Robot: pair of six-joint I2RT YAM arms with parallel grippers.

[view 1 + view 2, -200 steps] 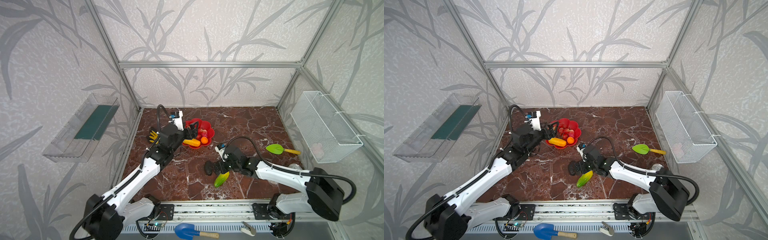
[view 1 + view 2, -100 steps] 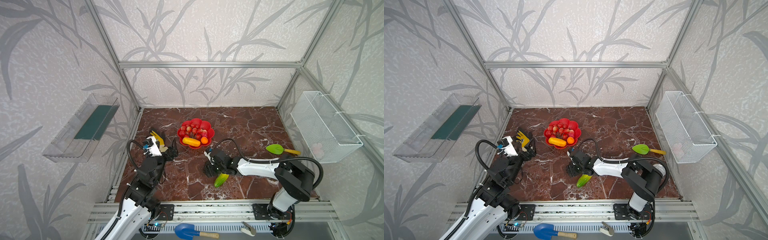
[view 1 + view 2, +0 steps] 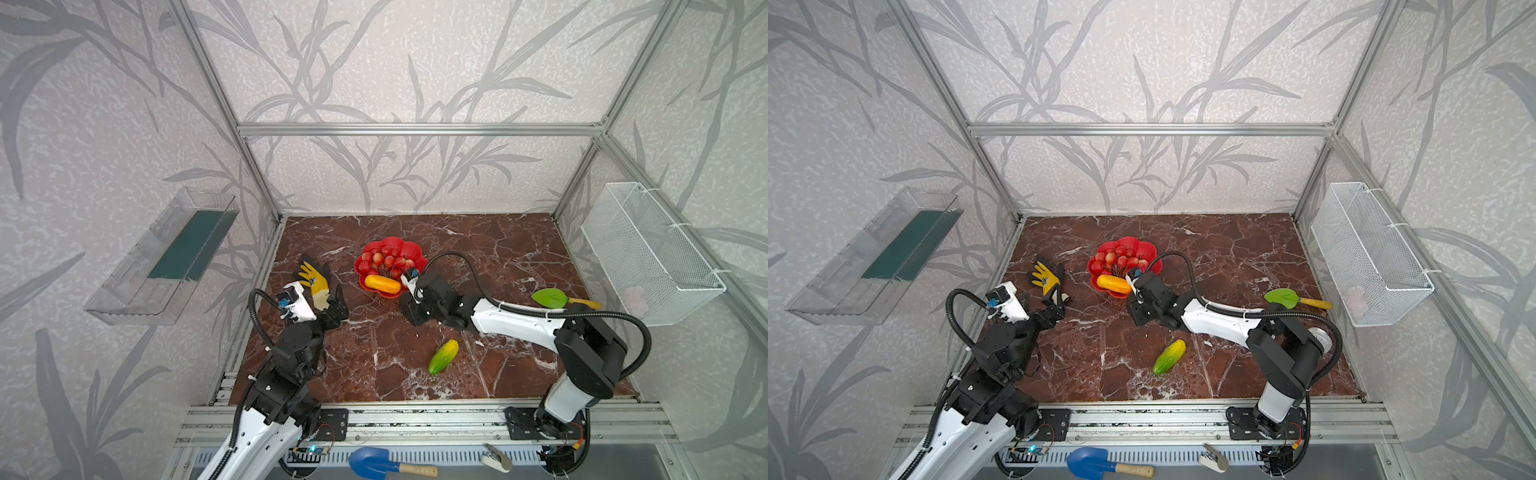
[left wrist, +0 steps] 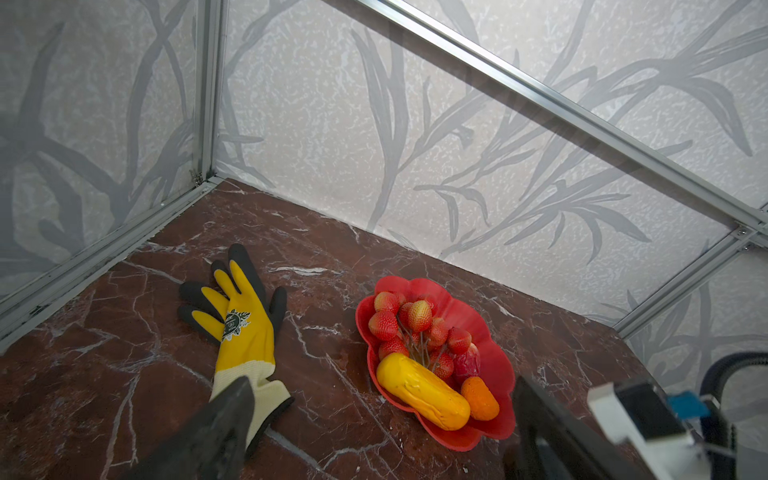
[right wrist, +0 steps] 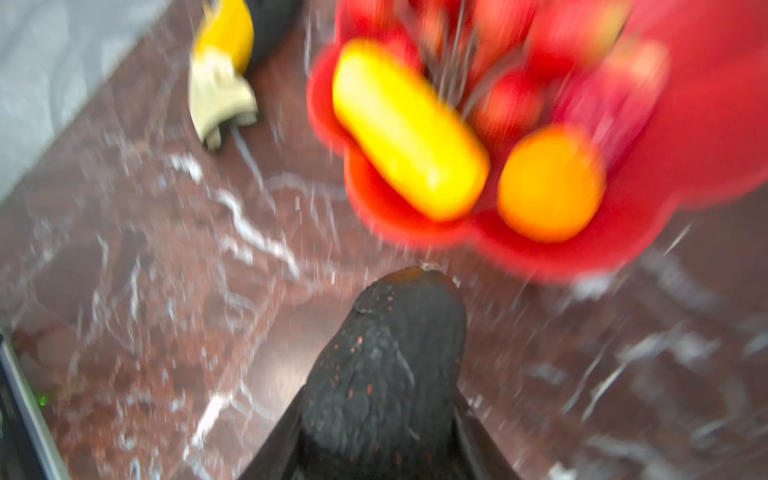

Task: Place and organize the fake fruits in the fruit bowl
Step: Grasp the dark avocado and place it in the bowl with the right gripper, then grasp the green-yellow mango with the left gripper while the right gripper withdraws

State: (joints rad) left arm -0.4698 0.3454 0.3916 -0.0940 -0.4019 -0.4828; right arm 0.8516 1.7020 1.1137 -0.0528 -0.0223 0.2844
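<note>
Nearest the front rail, low in both top views, a blue shovel [image 3: 374, 463] lies outside the work area. Just past it the mango [image 3: 443, 356] sits alone on the marble floor [image 3: 498, 249], right of centre. The avocado [image 5: 390, 365] that lay beside it a second ago is now clamped between the fingers of my right gripper [image 5: 376, 411], stem end forward, and has been carried up to the near edge of the fruit bowl [image 3: 409, 249] at mid-frame. The right wrist view is smeared with motion, so I judge the carry unfinished: the avocado hangs over the floor, just short of the bowl's rim. At left, my left gripper [image 3: 336, 305] has pulled back from the bowl, where it reached a second ago. It now hangs with fingers spread wide and empty, near the cuff of the yellow-and-black glove [image 4: 245, 328]. Already in the bowl are a yellow fruit [image 4: 422, 395] and a small orange [image 4: 480, 399] at the near rim, a pink-red apple [image 4: 467, 363] behind them, and a bunch of red berries [image 4: 411, 328] on dark stems across the middle. By my count that leaves two fruits, the avocado in hand and the mango still to fetch. Further right, a green trowel [image 3: 550, 298] lies below the wire basket [image 3: 648, 249] on the right wall. The back of the glove bears a dark crest [image 4: 235, 326] whose lettering, if any, is too small to read. I can make out no other label.
</note>
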